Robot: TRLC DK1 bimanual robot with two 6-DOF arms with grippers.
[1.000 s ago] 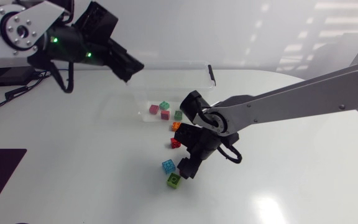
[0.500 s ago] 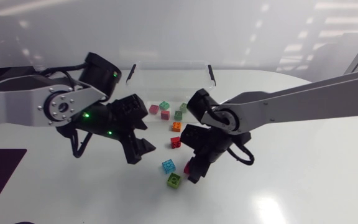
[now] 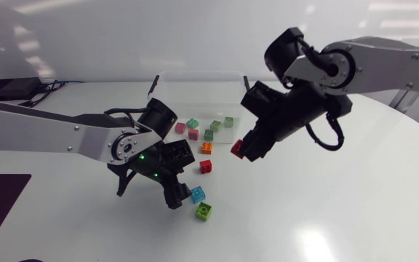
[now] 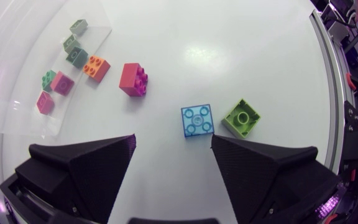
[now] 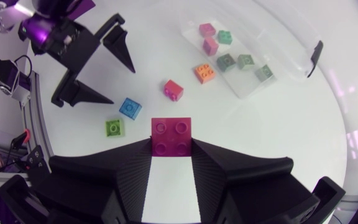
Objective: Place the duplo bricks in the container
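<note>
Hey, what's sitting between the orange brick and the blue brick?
A red brick lies on the table between them, touching neither; head and left wrist views both show it.

Smooth, glossy white table point(image 3: 355, 211) here, lamps mirrored in it. The container point(image 3: 195, 84) is clear, thin plastic. Ahead of the left gripper point(image 4: 173, 142) the blue brick point(image 4: 197, 120) looks translucent plastic, the green brick point(image 4: 241, 118) opaque and shiny. Its fingers point(image 4: 86, 168) are matt black, finely grained. Held in the right gripper point(image 5: 171, 148): a red brick point(image 5: 171, 137), smooth plastic with a soft sheen.
</note>
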